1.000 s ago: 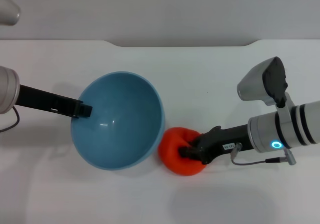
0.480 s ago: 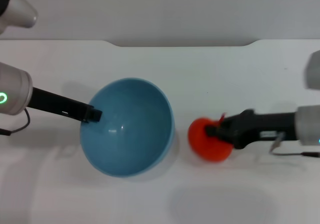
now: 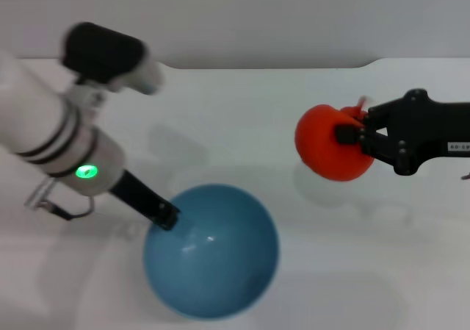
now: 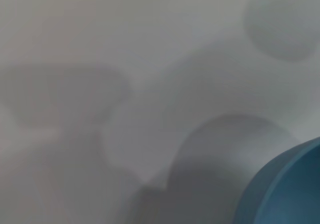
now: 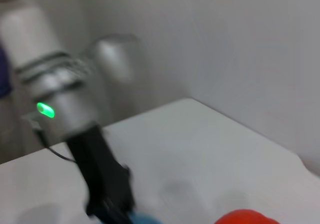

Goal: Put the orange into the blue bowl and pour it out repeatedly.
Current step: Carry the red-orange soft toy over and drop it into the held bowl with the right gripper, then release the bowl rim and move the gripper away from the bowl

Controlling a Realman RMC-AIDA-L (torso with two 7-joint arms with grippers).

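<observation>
With the right gripper (image 3: 358, 135) pinching the round red-orange orange (image 3: 330, 143) well apart from the smooth light-blue bowl (image 3: 211, 250) pinched at its rim by the left gripper (image 3: 166, 217), early release would drop it onto the white desk (image 3: 242, 117).

Bright, even overhead light; soft shadows on the white table (image 3: 242, 124). Small glare inside the blue bowl (image 3: 211, 250). Both wrist views blurred, left wrist heavily defocused.

The left arm (image 3: 51, 135) is a white cylinder with black bands, a glowing green ring light, a thin grey cable and a black gripper (image 3: 163, 217); the right gripper (image 3: 360, 135) is black with a small white label.
</observation>
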